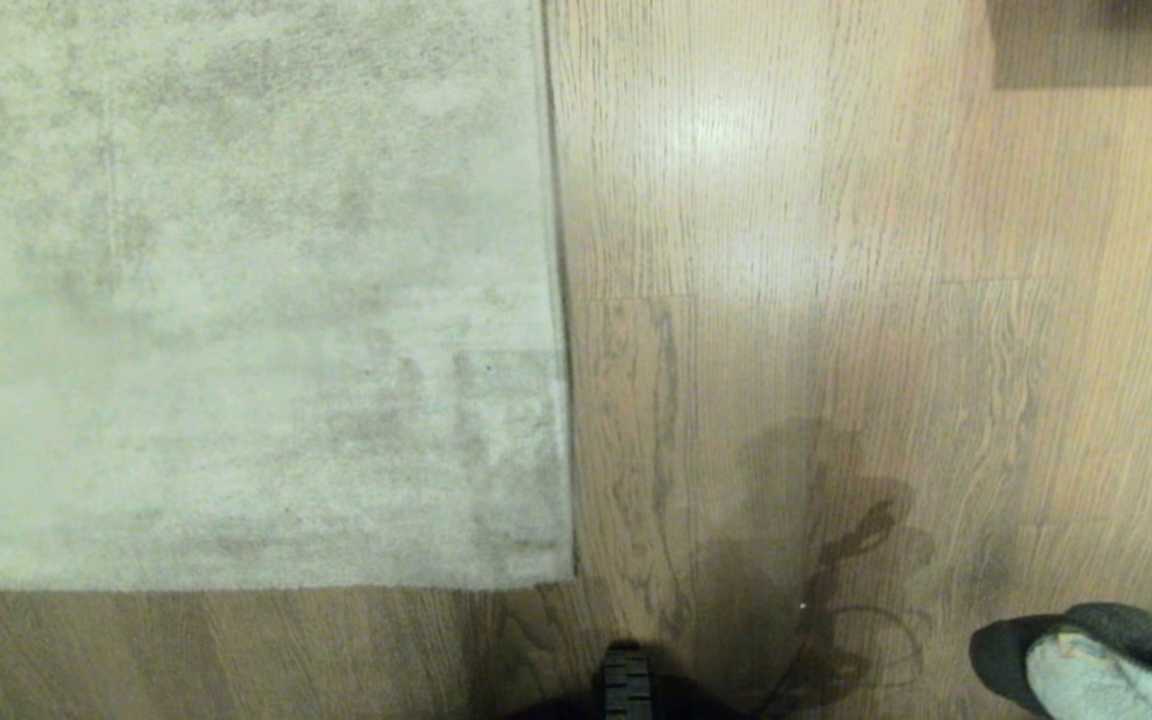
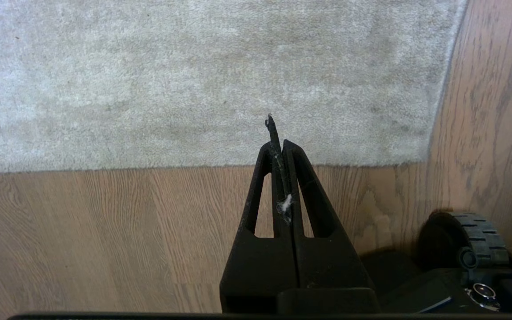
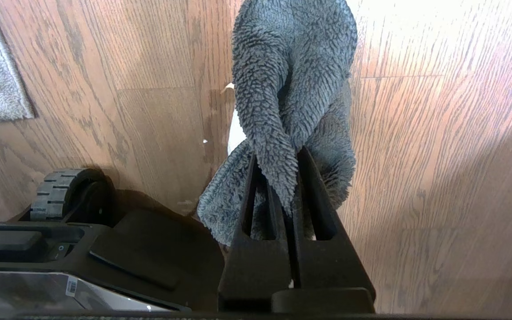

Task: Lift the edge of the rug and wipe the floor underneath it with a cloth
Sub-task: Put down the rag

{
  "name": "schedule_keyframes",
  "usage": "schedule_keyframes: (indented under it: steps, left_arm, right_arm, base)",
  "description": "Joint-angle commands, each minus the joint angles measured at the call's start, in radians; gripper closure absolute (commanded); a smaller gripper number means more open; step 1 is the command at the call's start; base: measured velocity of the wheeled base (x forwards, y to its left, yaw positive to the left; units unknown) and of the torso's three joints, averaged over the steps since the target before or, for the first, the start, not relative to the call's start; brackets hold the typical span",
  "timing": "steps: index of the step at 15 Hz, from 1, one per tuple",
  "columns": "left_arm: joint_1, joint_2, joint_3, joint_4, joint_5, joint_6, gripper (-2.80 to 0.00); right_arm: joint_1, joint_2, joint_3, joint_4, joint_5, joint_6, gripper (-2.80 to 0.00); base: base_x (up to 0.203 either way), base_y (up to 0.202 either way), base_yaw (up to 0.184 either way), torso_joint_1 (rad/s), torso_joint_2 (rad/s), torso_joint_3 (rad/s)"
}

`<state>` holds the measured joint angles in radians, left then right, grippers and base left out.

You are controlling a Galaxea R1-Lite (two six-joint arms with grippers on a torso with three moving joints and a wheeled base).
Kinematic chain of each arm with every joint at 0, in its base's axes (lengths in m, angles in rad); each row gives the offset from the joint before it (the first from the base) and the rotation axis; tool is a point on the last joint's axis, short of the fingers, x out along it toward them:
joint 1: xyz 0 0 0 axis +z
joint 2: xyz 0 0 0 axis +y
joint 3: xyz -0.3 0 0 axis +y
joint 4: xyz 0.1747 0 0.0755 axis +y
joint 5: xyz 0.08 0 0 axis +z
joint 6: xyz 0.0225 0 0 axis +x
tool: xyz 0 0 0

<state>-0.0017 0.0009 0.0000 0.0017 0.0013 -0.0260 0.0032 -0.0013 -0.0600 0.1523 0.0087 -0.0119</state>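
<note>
Floor [image 1: 836, 250]: wood-grain planks with a sheen, bare on the robot's right and along the near side. Rug [image 1: 236, 280] lay flat on the left of the head view, nothing lifted yet. Its rug edge [image 1: 558, 300] ran straight away from the robot, with the corner [image 1: 568, 575] nearest the base wheel [image 1: 626, 685].

Cloth [image 3: 282, 111]: right gripper [image 3: 289, 178] was clamped on it, grey terry bunched and hanging over the fingers, clear of the rug, low right in the head view.

Left gripper [image 2: 280, 146]: jaws pressed together, holding nothing, just a bit of lint stuck between them. It hung above the floor strip just short of the rug's near border.

Judgement: step in hand was the lift. Left should open, come in low at the corner, get 1 finger under the pile and raise enough for the cloth to pass; right should wipe flat, not bunched.

Hidden: both arms were out of the head view. Cloth was cropped at the frame edge. Floor under the rug was unseen. Dark patch top right was unidentifiable.
</note>
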Motion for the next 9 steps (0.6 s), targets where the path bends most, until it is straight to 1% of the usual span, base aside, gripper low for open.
schedule_keyframes:
  steps: [1,9]
  left_arm:
    - [0.0,0.001,0.0,0.0,0.0,-0.001,0.0]
    - [0.0,0.001,0.0,0.0,0.0,-0.002,0.0]
  right_arm:
    - [0.001,0.001,0.0,0.001,0.001,0.0,0.0]
    - [0.0,0.001,0.0,0.001,0.001,0.0,0.0]
  base:
    - [0.0,0.0,0.0,0.0,0.0,0.0]
    - [0.0,0.0,0.0,0.0,0.0,0.0]
